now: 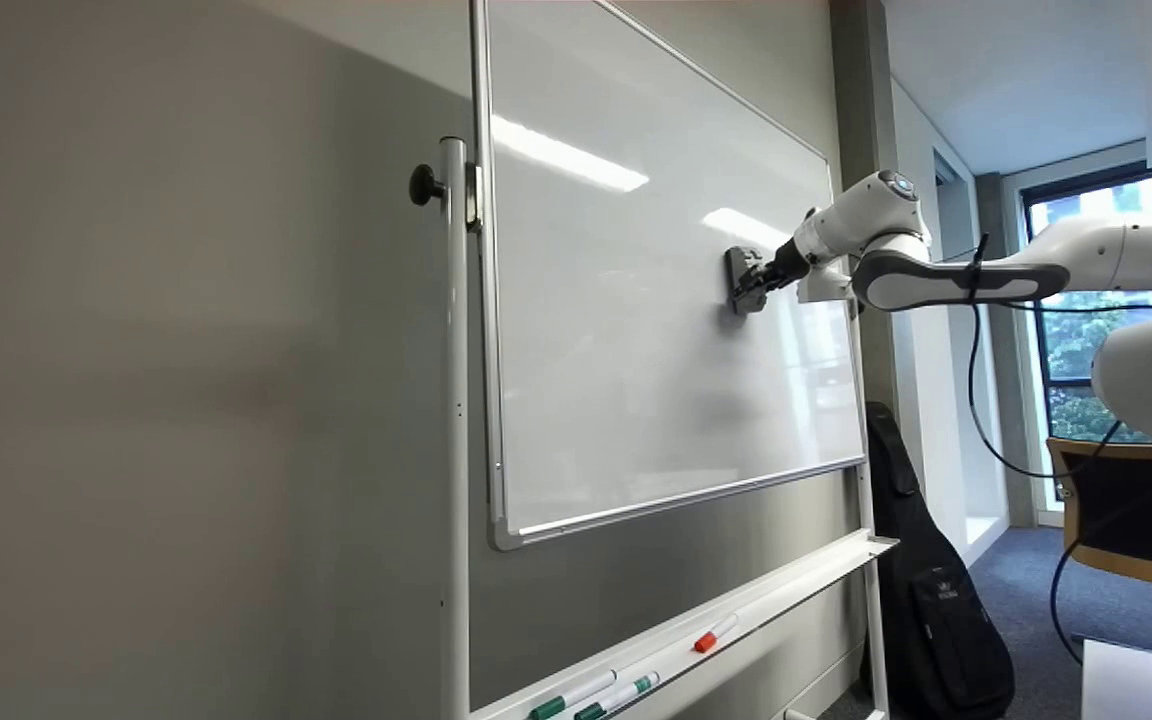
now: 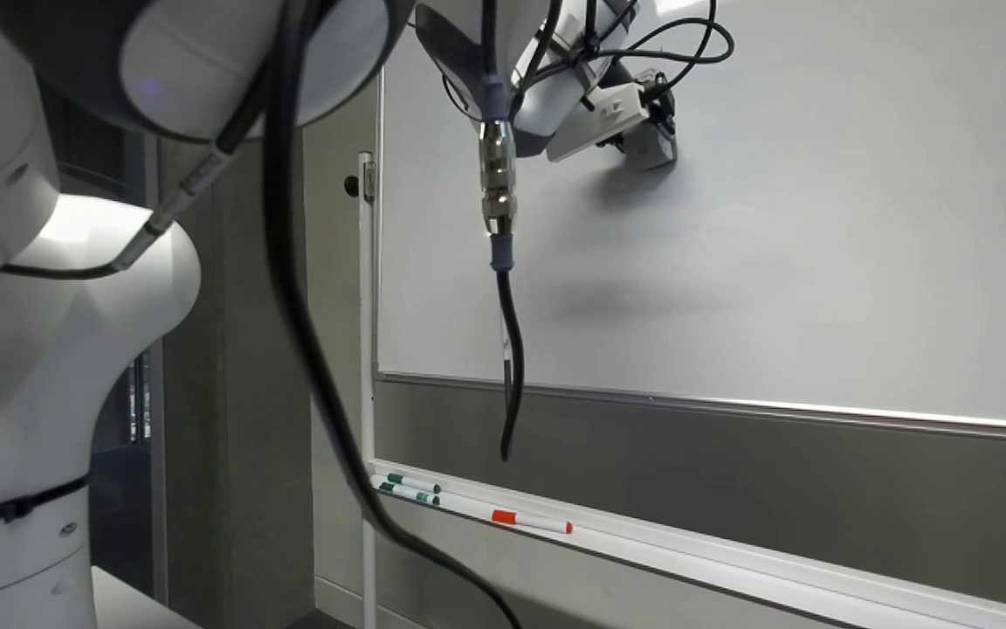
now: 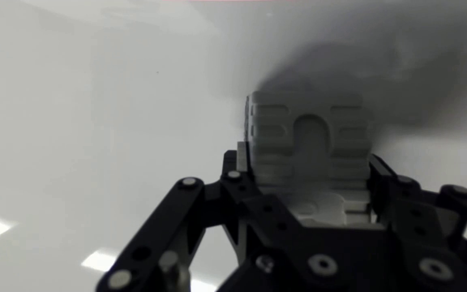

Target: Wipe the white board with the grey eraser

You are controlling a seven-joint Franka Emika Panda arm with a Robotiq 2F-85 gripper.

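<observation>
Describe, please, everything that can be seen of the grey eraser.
The grey eraser is a small pale block, apparently plastic, with ridges either side of a rounded recess and a darker strip along one edge. The gripper clamps it from two sides. The eraser's hidden underside faces the white board, apparently against it, roughly halfway up.

In an exterior view the camera stands in front of the white board (image 1: 656,320), near its left end, facing obliquely along it toward the window (image 1: 1076,350) beyond its right end; in an exterior view it stands farther right before the board, looking slantwise past the robot arm (image 2: 40,376), close by, toward the left end. Both exterior views share the board's left edge, lower frame and the tray (image 1: 806,577) beneath. Wrist view: nearest, facing the board's surface, a patch around the grey eraser (image 3: 310,146), common to all views.
</observation>
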